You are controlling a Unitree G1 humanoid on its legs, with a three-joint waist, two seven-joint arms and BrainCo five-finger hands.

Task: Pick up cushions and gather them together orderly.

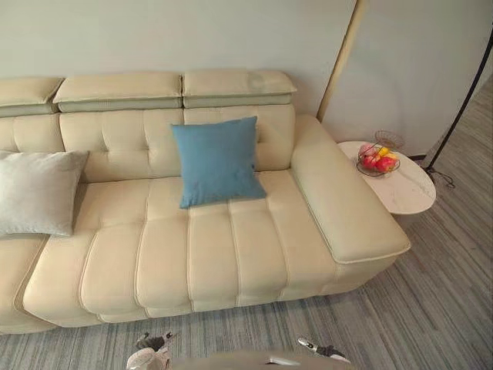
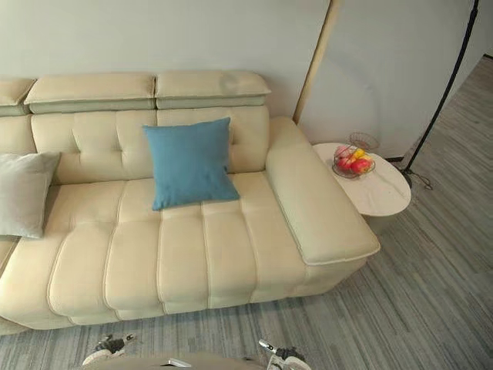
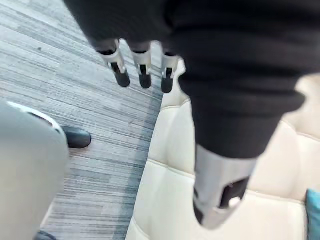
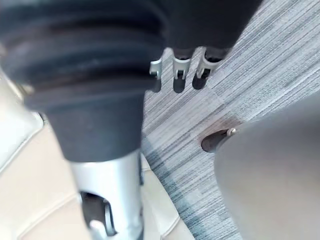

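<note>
Fingers [image 3: 144, 75] of the left hand [image 3: 235, 90] hung straight and released, with nothing in them. They were above the floor [image 1: 431, 308] just off the near edge of the sofa [image 1: 231, 254], and the thumb was out over the seat. On the right hand [image 4: 90, 65] I read the same: fingers [image 4: 179, 75] slack and holding nothing, over the floor beside the sofa's near edge. From the head camera I saw both hands low at the near side, left hand toward the left and right hand toward the right, in front of the sofa.

Neither cushion was in reach of a fingertip. The blue cushion [image 1: 218, 160] stood tilted against the backrest at the far side of the seat, toward the right half, well apart from both hands. The grey cushion [image 1: 35, 191] leaned on the backrest at the far left, well apart from the blue one and from my left hand. Bare seat lay between the two cushions.

Right of the armrest stood a side table [image 1: 408, 196] with a fruit bowl [image 1: 377, 160] on it.
</note>
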